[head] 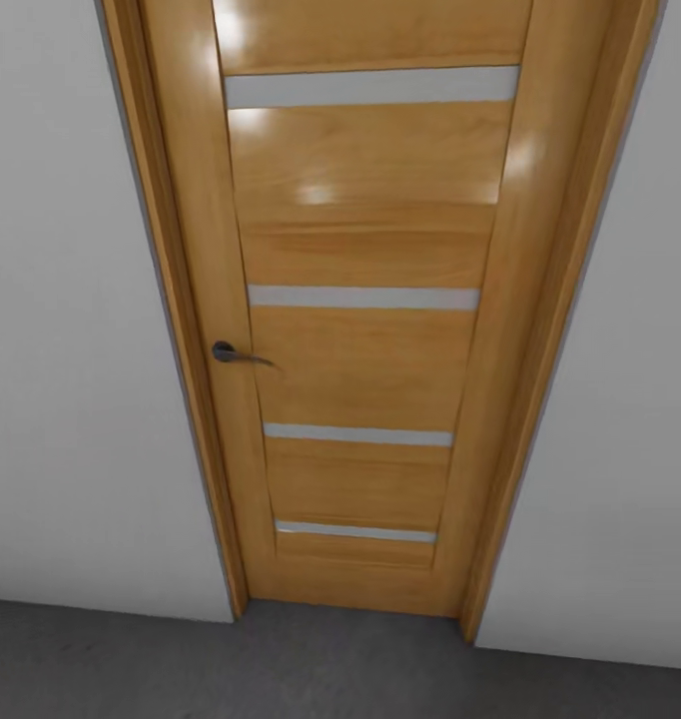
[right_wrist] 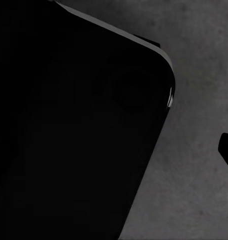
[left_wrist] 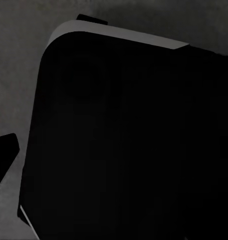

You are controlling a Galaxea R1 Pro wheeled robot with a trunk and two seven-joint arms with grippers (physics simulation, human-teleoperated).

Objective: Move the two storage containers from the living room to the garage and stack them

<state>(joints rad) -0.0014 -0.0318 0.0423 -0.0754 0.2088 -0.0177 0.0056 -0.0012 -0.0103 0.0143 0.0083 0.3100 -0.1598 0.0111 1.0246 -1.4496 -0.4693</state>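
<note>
- Dark grey concrete floor nearest, running across under the head cam; same rough surface in both wrist views.
- L to R: white wall, wooden slatted door w/ dark lever handle on its left edge, shut, straight ahead.
- Wrist cams: black rounded robot body blocks most; grippers' opening or load can't be told.
- Containers: none seen, so direction from either arm unknown; door is likely the next hurdle.

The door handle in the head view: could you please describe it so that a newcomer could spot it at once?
A closed honey-coloured wooden door with four pale horizontal strips fills the gap between plain white walls. Roughly halfway up, near its left edge, sits the door handle: a small dark metal lever on a round base, the door's sole dark fitting.
</note>
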